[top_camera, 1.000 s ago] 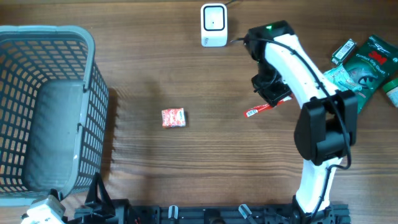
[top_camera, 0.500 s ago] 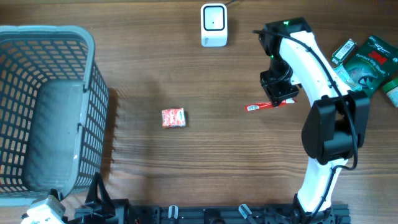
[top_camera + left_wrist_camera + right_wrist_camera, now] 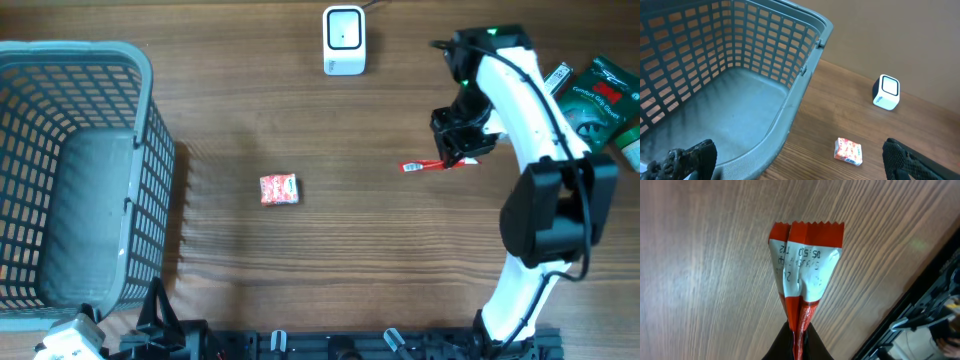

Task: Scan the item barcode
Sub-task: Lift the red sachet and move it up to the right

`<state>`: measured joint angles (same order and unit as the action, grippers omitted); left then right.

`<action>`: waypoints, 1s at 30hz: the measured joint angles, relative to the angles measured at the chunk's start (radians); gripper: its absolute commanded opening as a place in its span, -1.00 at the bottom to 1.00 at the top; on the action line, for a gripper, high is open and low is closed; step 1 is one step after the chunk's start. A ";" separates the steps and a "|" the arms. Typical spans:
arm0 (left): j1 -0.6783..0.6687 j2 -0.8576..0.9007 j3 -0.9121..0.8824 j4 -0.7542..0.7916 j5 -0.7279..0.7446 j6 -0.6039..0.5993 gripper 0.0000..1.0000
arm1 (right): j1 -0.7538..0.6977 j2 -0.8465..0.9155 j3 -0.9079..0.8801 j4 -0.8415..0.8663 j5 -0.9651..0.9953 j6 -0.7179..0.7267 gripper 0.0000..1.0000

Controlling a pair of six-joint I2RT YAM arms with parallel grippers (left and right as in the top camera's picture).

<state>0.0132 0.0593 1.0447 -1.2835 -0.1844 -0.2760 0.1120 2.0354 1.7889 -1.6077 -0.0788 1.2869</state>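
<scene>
The right hand (image 3: 799, 342) pinches a red-and-white sachet (image 3: 807, 265), its serrated end pointing away from it, above the wooden table (image 3: 705, 255).

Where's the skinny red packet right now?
In the overhead view, the skinny red packet is pinched by the right gripper, to the right of the white scanner and the square snack.

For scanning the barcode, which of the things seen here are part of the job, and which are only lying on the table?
Part of the job:
- red sachet, pinched by the right end effector
- white scanner

Only lying about:
- small red packet
- green packages at the table's right edge
- grey basket, not in use at this moment
</scene>
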 measured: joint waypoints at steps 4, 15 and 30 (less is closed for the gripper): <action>0.000 0.000 0.000 0.000 0.000 0.000 1.00 | -0.027 -0.109 0.000 0.000 0.041 -0.172 -0.92; 0.000 0.000 0.000 0.000 0.000 0.000 1.00 | -0.028 -0.624 -0.023 0.433 0.127 -0.723 -0.91; 0.000 0.000 0.000 0.000 0.000 0.000 1.00 | -0.026 -0.761 -0.165 1.126 0.433 -1.082 -0.91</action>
<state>0.0132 0.0593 1.0447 -1.2835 -0.1844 -0.2760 0.0860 1.2743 1.6238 -0.4816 0.3542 0.2047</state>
